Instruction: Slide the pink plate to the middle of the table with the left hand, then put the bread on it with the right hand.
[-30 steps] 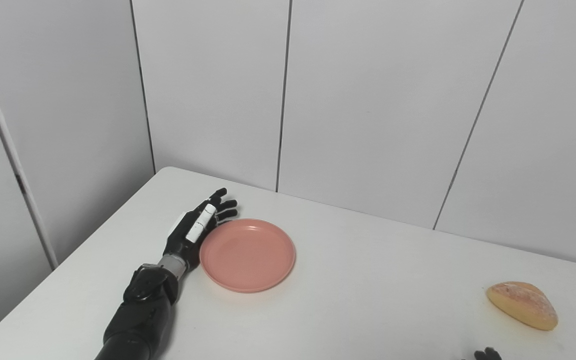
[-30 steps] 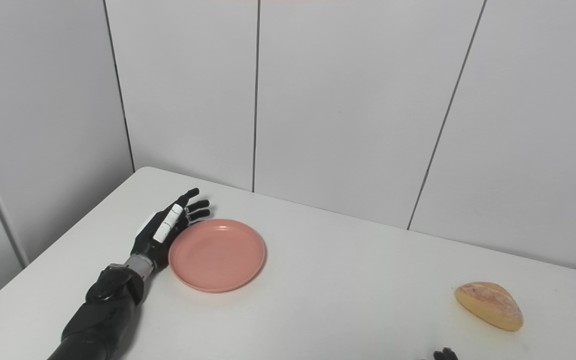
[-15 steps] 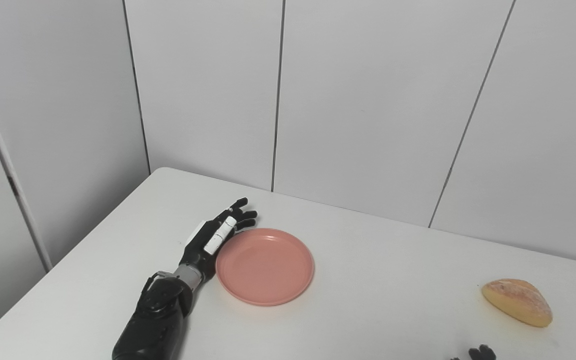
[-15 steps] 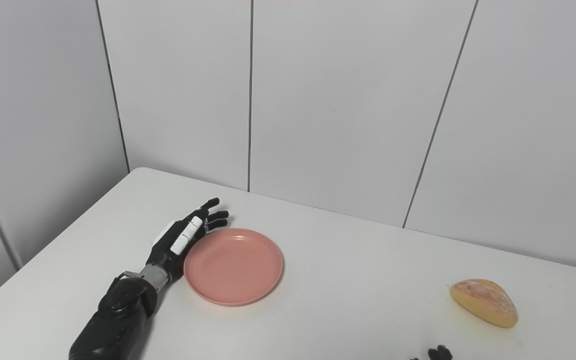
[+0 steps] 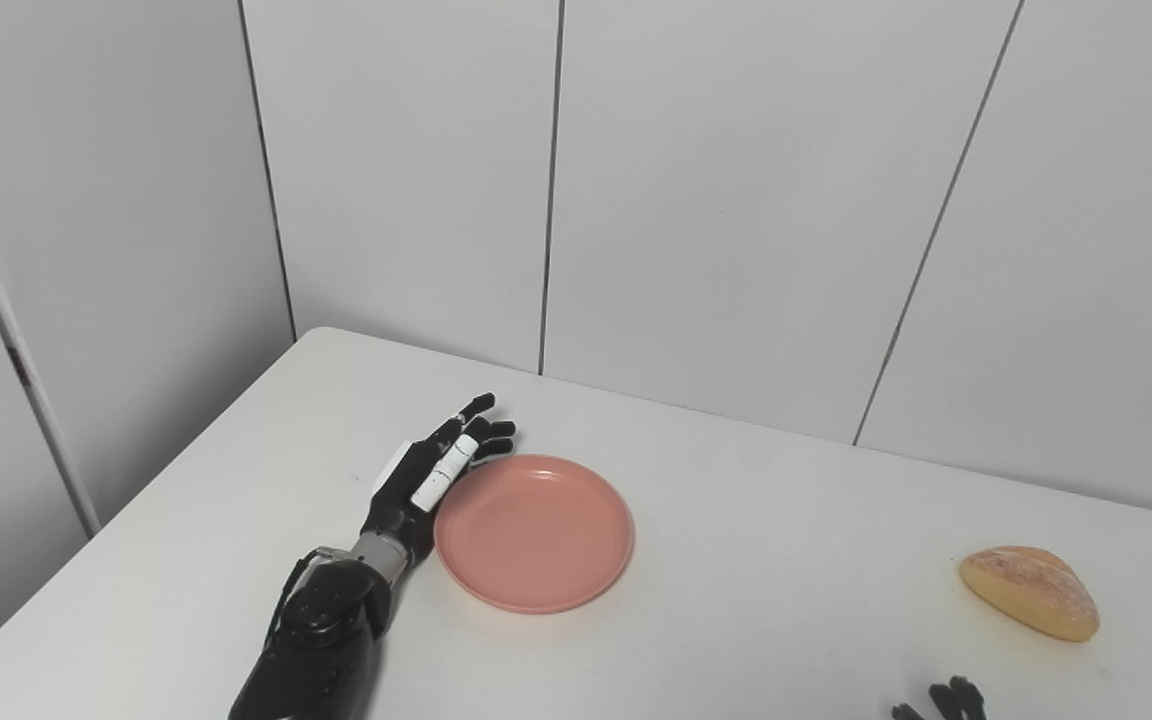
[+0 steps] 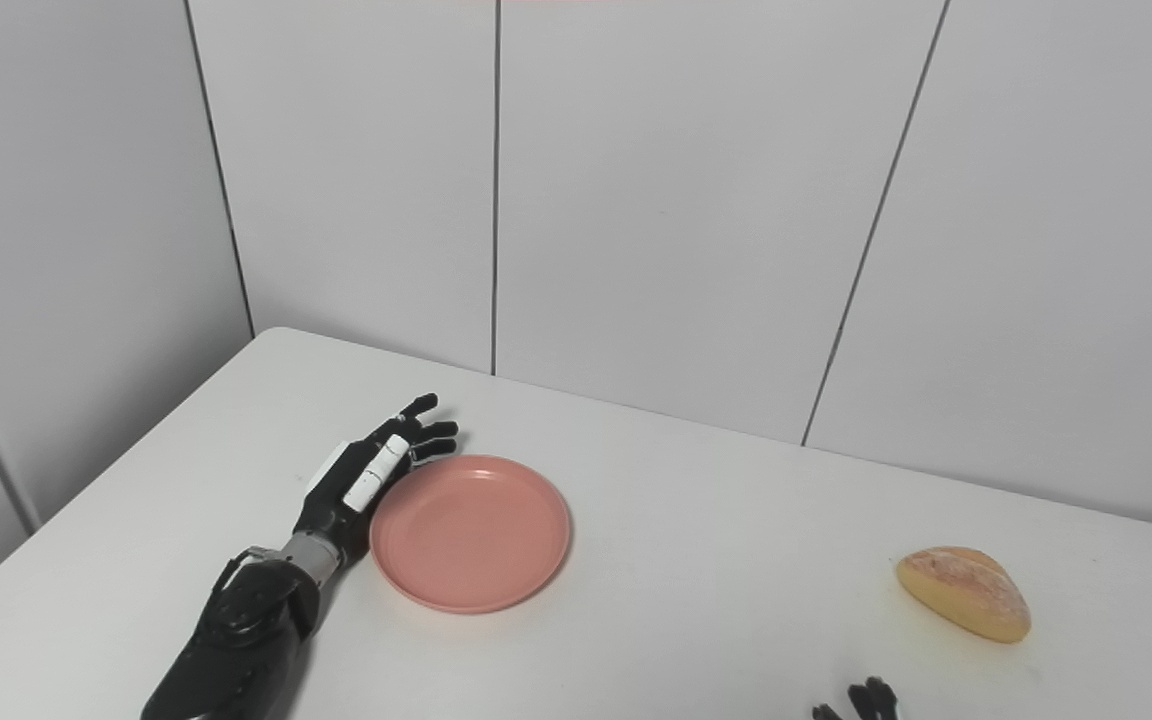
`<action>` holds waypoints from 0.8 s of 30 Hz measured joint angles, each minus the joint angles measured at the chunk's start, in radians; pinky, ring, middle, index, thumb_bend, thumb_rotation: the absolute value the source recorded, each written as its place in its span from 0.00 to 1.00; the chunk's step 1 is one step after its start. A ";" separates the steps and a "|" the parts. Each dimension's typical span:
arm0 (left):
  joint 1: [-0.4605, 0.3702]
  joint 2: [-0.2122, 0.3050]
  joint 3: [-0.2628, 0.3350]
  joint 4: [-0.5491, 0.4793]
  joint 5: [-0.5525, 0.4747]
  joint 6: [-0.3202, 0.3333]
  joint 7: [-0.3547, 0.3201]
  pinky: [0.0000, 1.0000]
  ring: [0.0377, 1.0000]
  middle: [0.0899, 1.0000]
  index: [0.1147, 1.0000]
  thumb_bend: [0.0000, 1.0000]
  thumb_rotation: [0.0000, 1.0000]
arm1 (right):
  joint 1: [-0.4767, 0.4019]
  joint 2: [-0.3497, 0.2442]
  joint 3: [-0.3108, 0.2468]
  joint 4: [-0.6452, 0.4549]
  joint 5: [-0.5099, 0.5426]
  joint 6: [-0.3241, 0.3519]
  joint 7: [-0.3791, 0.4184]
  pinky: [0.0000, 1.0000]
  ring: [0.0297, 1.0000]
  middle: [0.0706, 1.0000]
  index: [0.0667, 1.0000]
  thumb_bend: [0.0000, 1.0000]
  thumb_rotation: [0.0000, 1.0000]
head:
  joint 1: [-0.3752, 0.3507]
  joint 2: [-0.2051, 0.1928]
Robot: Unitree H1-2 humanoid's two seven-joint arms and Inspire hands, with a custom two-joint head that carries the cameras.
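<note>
A pink plate (image 5: pixel 534 532) lies flat on the white table (image 5: pixel 756 590), left of the middle. My left hand (image 5: pixel 431 475) lies on the table with fingers stretched and apart, its edge against the plate's left rim, holding nothing. It also shows in the right eye view (image 6: pixel 368 474). A golden bread roll (image 5: pixel 1028 592) lies at the right side of the table, apart from the plate. Only the fingertips of my right hand (image 5: pixel 941 700) show at the bottom edge, in front of the bread and short of it.
Grey wall panels (image 5: pixel 716 200) stand close behind the table's far edge. The table's left edge (image 5: pixel 136 520) runs diagonally beside my left arm. Bare tabletop lies between the plate and the bread.
My left hand has pushed the plate to the right across the table, mostly in the first half second. The camera has also shifted a little. The bread has not moved.
</note>
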 measured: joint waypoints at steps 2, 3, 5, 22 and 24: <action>0.008 -0.005 -0.002 -0.017 0.001 0.004 0.003 0.79 0.82 0.78 0.87 0.91 0.74 | 0.001 0.001 0.000 -0.001 -0.001 0.000 -0.002 0.89 0.89 0.96 0.97 0.83 1.00 | -0.012 0.006; 0.010 -0.008 -0.002 -0.021 0.003 0.007 0.008 0.79 0.82 0.78 0.87 0.92 0.73 | 0.001 0.001 0.000 -0.001 -0.001 0.001 -0.004 0.88 0.88 0.96 0.96 0.83 1.00 | -0.012 0.006; 0.016 -0.018 -0.002 -0.036 0.003 0.018 0.025 0.79 0.82 0.79 0.88 0.93 0.73 | 0.001 0.001 0.000 -0.002 -0.002 0.002 -0.006 0.88 0.88 0.96 0.96 0.83 1.00 | -0.018 0.008; 0.051 -0.066 -0.040 -0.113 0.095 0.030 0.143 0.88 0.85 0.84 0.89 0.85 0.73 | 0.001 0.009 0.004 0.000 -0.014 0.002 -0.020 0.86 0.86 0.95 0.96 0.85 1.00 | -0.081 0.012; 0.051 -0.067 -0.048 -0.112 0.114 0.029 0.155 0.86 0.84 0.83 0.89 0.83 0.73 | 0.001 0.012 0.007 0.000 -0.023 0.002 -0.025 0.85 0.86 0.94 0.95 0.85 1.00 | -0.093 0.017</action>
